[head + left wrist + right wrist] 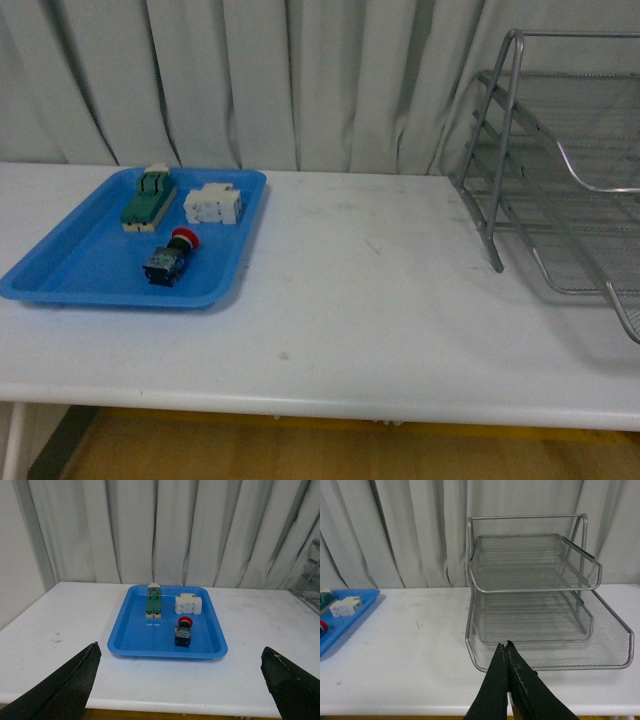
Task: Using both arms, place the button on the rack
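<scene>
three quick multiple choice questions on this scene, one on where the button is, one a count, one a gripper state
1. Where is the button?
A. inside the blue tray
B. outside that tray, at its right
C. lifted in the air

2. How many things lie in the tray?
A. two
B. three
C. five

3. How is the right gripper?
A. open wide
B. shut on the button
C. shut, holding nothing

Answers:
1 A: the front view shows the button lying on the tray's floor, towards its near rim.
2 B: the tray holds the button, the white switch and the green-and-cream switch.
3 C: in the right wrist view its fingers meet with nothing between them.
</scene>
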Robot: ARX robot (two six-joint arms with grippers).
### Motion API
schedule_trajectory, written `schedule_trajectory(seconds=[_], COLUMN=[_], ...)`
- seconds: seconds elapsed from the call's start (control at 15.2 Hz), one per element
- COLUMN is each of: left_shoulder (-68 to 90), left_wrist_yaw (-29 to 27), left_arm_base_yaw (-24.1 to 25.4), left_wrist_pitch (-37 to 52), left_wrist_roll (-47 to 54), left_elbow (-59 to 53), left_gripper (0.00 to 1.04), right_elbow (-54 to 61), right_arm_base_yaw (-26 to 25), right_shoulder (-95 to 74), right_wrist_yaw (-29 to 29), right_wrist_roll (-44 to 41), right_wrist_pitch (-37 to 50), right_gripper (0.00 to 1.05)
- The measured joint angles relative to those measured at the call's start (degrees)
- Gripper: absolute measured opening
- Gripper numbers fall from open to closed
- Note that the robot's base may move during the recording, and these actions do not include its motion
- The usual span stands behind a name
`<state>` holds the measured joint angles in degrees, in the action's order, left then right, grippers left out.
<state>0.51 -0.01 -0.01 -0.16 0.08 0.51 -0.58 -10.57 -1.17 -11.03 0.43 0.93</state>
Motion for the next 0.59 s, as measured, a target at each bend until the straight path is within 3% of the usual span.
schedule_trajectory(seconds=[0.07, 0.2, 0.39, 0.46, 0.59], left_shoulder=[0.0, 0.0, 0.0, 0.0, 0.0], left_wrist_yaw=[0.0, 0.0, 0.0, 0.0, 0.0], left_arm_base_yaw=[0.0, 0.0, 0.0, 0.0, 0.0], left_wrist_pitch=[0.0, 0.0, 0.0, 0.0, 0.0], left_wrist_roll=[0.0, 0.0, 0.0, 0.0, 0.0], left_elbow=[0.0, 0.0, 0.0, 0.0, 0.0], left_gripper=[0.98, 0.98, 0.98, 0.98, 0.98], right_elbow=[0.0, 0.0, 0.0, 0.0, 0.0], right_arm_base_yaw=[1.0, 9.5, 10.9, 10.6, 10.6], right_shoulder=[0.2, 1.0, 1.0, 1.0, 1.0], right_wrist_yaw=[1.2, 9.4, 9.9, 11.0, 11.0], right_wrist_roll=[0.0, -0.1, -0.1, -0.2, -0.2], right_wrist_pitch=[-0.2, -1.1, -1.1, -1.1, -1.1], right_gripper=[0.02, 0.02, 0.02, 0.76, 0.84])
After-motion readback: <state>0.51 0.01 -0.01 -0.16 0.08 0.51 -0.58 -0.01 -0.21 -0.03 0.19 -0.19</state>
